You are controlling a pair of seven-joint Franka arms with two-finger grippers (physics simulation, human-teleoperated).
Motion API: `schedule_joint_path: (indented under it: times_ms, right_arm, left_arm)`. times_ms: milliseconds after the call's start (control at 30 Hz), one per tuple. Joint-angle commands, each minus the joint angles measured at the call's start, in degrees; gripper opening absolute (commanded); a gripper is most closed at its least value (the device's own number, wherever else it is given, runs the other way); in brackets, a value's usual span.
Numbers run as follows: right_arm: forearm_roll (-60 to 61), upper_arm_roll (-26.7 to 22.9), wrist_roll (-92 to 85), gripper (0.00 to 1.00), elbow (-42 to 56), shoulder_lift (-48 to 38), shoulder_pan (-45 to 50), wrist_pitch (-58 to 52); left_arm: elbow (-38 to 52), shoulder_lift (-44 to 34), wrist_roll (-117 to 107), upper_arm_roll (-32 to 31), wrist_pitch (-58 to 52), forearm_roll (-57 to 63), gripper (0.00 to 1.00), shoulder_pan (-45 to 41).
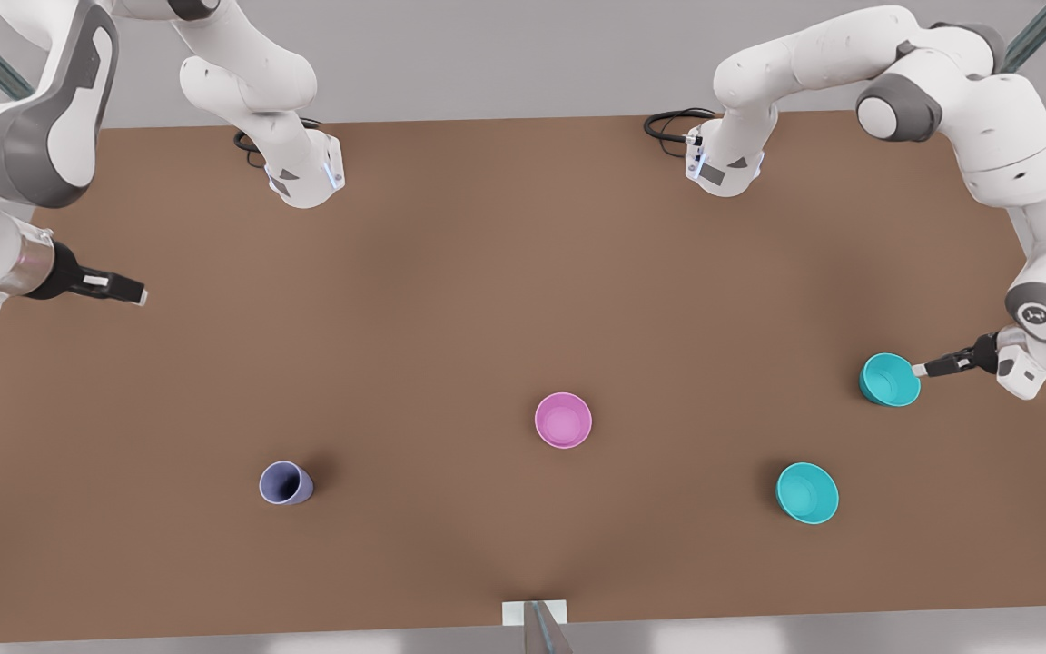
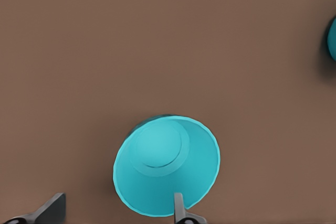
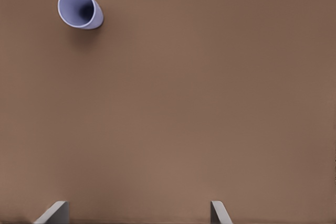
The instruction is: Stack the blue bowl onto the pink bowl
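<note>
1. Blue bowl point(image 1: 889, 380) sits upright on the brown table point(image 1: 487, 300) at the front view's right edge, well apart from the pink bowl point(image 1: 563, 421).
2. Left gripper point(image 1: 921, 370) is at that bowl's rim. In the left wrist view its fingers point(image 2: 180, 211) are spread, one over the bowl point(image 2: 167, 165) just inside the rim, the other outside to its left. Nothing is clamped.
3. Pink bowl stands upright near the table's middle, open side up.
4. Second teal bowl point(image 1: 807, 492) rests nearer the front edge, between the pink bowl and the table's right side, untouched.
5. Purple cup point(image 1: 285, 482) stands toward the front view's left.
6. Right gripper point(image 1: 137, 293) waits above the table's left side, fingers parted, holding nothing; the cup point(image 3: 80, 8) lies well ahead of it.
</note>
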Motion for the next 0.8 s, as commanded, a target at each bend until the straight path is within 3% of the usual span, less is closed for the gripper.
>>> schedule_joint_path:
  times_ms: [0,300,367,400,500,600,700,767]
  right_arm:
    - [-0.3,0.0,-17.3,1.00,0.0,0.0,0.1,-0.9]
    - [-1.7,0.1,-17.4,1.00,-0.3,0.2,-0.2,-1.0]
    - [-1.7,0.1,-17.5,1.00,-0.3,0.3,-0.2,-1.4]
    - [-1.7,0.1,-17.4,1.00,-0.3,0.3,-0.2,-1.4]
    - [-1.7,0.1,-17.4,1.00,-0.3,0.6,-0.2,-1.4]
    - [-1.7,0.1,-17.3,1.00,-0.3,0.7,-0.2,-1.5]
    - [-1.7,0.1,-17.3,1.00,-0.3,0.8,-0.2,-1.5]
    - [-1.7,0.1,-17.3,1.00,-0.3,1.2,-0.3,-1.4]
  left_arm:
    - [-0.3,1.0,25.0,0.0,4.8,-0.9,1.00,0.1]
    - [-2.5,3.5,25.0,0.1,8.3,-0.9,1.00,0.2]
    - [-2.5,3.6,25.1,0.1,8.4,-0.9,0.78,0.2]
    - [-2.6,3.8,25.1,0.1,8.4,-0.9,0.72,0.2]
    - [-2.6,4.1,25.0,0.0,8.1,-0.9,0.57,0.0]
    - [-2.6,4.4,25.0,-0.1,7.7,-0.9,0.54,-0.1]
    - [-2.6,4.2,24.9,-0.1,7.7,-0.9,0.30,-0.2]
    - [-2.6,4.1,24.8,-0.1,7.6,-0.9,0.21,-0.3]
